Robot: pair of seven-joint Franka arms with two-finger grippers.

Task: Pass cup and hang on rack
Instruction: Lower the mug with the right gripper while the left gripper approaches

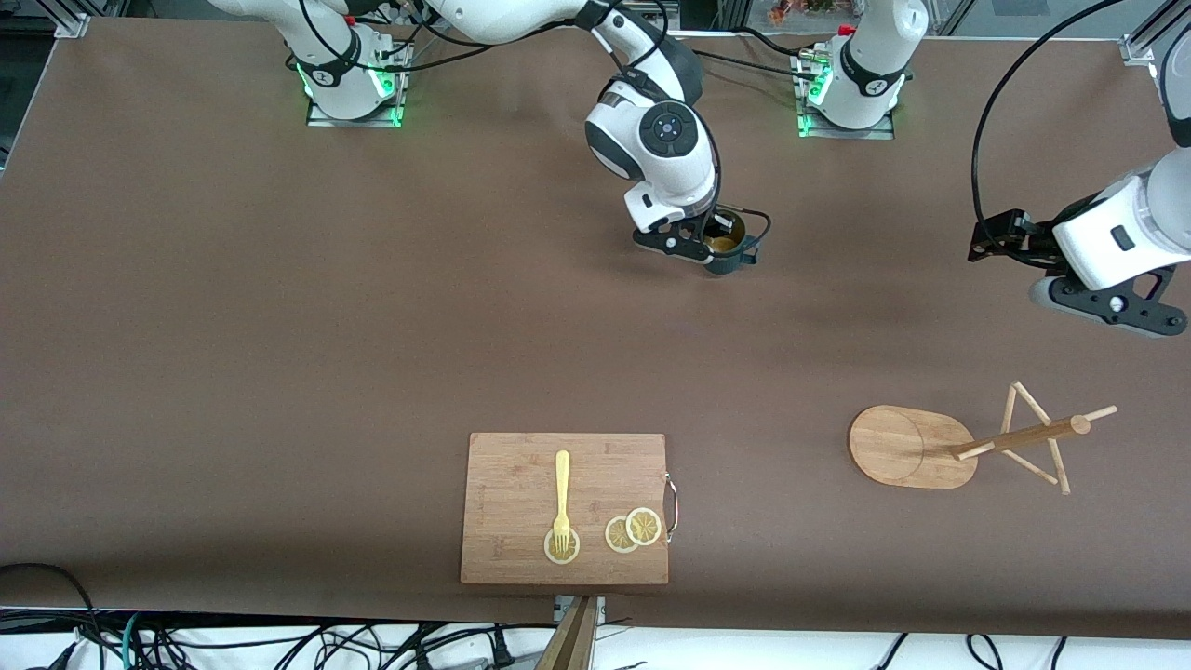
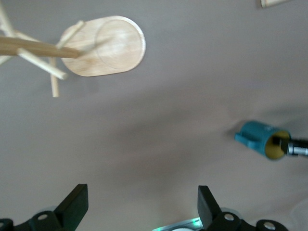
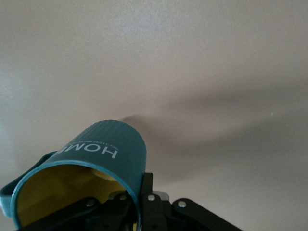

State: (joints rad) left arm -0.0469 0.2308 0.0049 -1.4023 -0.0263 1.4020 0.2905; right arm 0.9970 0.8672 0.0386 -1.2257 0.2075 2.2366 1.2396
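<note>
The right gripper [image 1: 712, 244] is clenched on the cup [image 1: 730, 244], one finger inside the yellow mouth and one against the outer wall, pinching the rim. That grip leaves the handle free and sticking out to the side, which is what a handover needs: the other arm can take the cup without fighting for the same spot. In the right wrist view the cup [image 3: 91, 173] hangs tilted, mouth toward the camera, up off the counter [image 1: 279, 326].

The left gripper [image 2: 139, 211] hovers toward the left arm's end of the counter with its jaws spread wide and nothing between them, waiting to receive. From its wrist view the cup [image 2: 262, 139] shows off to one side, well apart from the fingers, and the rack [image 2: 103, 45] lies to the other.

The rack [image 1: 916, 447] stands on its oval base just under the left gripper's reach, pegs fanning from the post, so the hanging step falls to the left arm once the pass is made. I judge the pass not yet begun.

A board [image 1: 565, 507] with a fork [image 1: 562, 498] and lemon slices [image 1: 633, 530] sits apart from both grippers.
</note>
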